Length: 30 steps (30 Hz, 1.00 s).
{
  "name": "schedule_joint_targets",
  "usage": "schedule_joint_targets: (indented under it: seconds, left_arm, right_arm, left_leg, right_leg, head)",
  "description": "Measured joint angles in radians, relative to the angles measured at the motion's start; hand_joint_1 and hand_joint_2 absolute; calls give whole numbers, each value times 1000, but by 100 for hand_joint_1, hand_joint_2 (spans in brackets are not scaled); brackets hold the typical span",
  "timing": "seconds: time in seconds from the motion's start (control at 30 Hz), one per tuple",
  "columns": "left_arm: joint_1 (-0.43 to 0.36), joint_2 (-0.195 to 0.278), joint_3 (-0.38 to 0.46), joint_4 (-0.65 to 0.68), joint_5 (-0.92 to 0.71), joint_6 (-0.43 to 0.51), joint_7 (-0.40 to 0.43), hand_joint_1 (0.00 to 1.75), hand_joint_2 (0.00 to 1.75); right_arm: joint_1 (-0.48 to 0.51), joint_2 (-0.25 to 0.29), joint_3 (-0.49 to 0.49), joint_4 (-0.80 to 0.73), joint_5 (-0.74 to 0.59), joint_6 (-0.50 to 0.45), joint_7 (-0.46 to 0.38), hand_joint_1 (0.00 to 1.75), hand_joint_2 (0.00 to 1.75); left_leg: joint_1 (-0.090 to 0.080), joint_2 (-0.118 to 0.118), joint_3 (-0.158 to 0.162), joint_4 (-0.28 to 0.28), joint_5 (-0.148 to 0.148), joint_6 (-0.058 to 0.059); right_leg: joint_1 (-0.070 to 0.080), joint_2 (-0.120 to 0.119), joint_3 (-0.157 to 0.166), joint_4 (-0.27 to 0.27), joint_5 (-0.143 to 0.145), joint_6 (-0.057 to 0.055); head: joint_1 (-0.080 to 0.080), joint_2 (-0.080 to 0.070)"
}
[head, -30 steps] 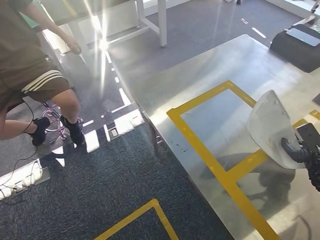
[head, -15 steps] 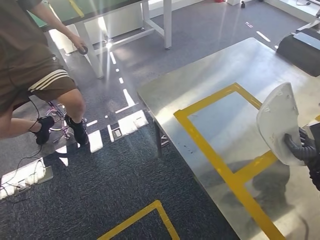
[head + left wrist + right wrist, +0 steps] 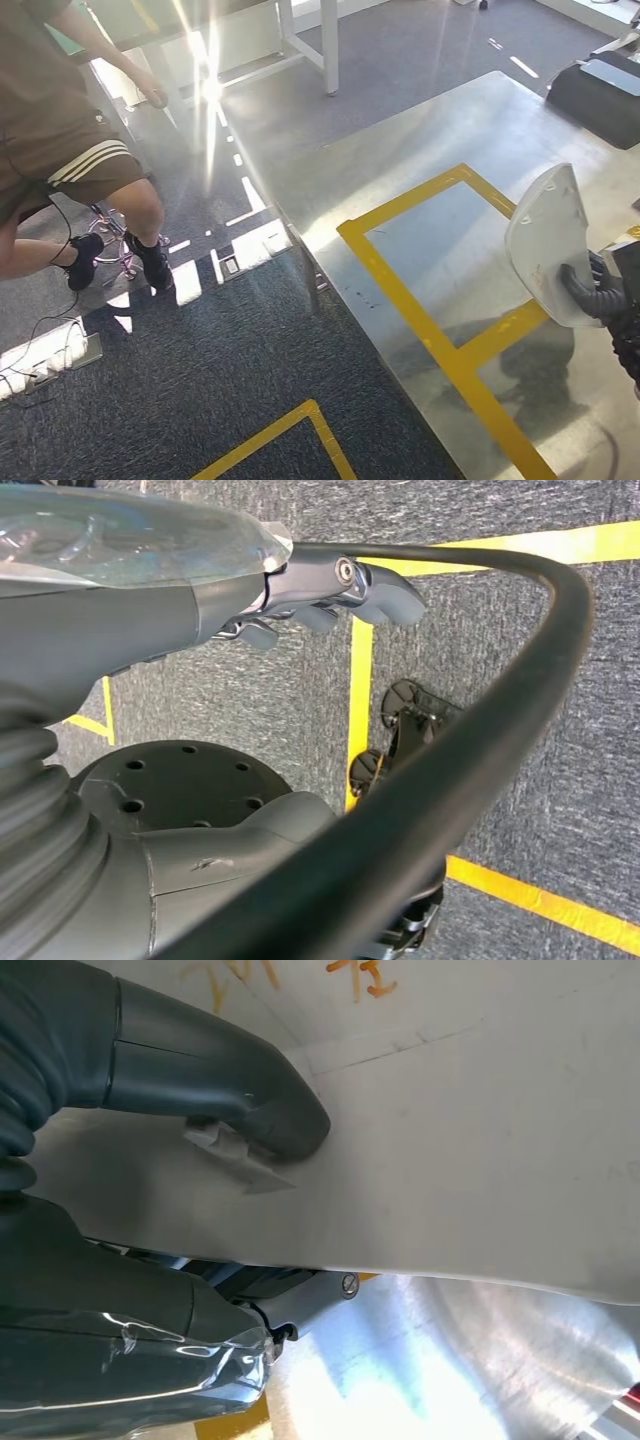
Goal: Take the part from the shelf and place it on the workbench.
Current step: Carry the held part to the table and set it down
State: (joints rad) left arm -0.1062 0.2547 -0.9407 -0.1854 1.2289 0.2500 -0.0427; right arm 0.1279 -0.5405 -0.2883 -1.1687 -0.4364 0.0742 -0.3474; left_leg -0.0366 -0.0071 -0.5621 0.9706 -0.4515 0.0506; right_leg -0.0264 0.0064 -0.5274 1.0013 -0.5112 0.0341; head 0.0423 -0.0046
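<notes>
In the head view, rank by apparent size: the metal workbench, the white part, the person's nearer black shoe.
1. workbench, largest by far.
2. white part, held by the right hand nearer the camera, so it looks bigger than it is.
3. black shoe, smallest.

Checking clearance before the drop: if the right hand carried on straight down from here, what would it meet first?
Probably the workbench, near its yellow tape: the right hand holds the white part above it, nothing visibly between. Height is unclear.
</notes>
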Motion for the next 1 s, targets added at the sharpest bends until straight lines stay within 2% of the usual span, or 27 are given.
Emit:
schedule_joint_targets:
  seconds: [0.1, 0.23, 0.8, 0.9, 1.0]
  left_arm:
    - [0, 0, 0, 0, 0, -2, 0, 0, 175]
    - [0, 1, 0, 0, 1, -1, -1, 0, 175]
    - [0, 3, 0, 0, 2, 0, -3, 0, 175]
    - [0, 3, 0, 0, 4, 1, -3, 0, 175]
    - [0, 3, 1, 0, 7, 5, -3, 0, 175]
  right_arm:
    - [0, 0, 0, -4, 3, -1, -5, 175, 175]
    - [-1, 0, 0, -5, 10, 0, -10, 175, 175]
    - [-4, 0, 0, -8, -2, 24, -38, 175, 175]
    - [-5, 0, 0, -34, -25, 59, -62, 175, 175]
    - [-5, 0, 3, -87, 2, 56, -50, 175, 175]
  left_leg:
    - [2, 0, 0, -1, 0, -10]
    - [2, 0, 0, -1, -1, -17]
    - [1, 0, 0, -1, -1, -18]
    - [1, 0, 0, -1, -1, -18]
    - [1, 0, 0, -1, -1, -18]
  right_leg:
    - [1, 0, 0, 0, 0, 0]
    - [1, 0, 1, 0, 0, -1]
    - [0, -1, 3, -3, 0, -1]
    - [0, -1, 3, -3, 0, -1]
    - [0, -1, 3, -3, 0, -1]
  head:
    - [0, 0]
    - [0, 0]
    - [0, 0]
    - [0, 0]
    - [0, 0]
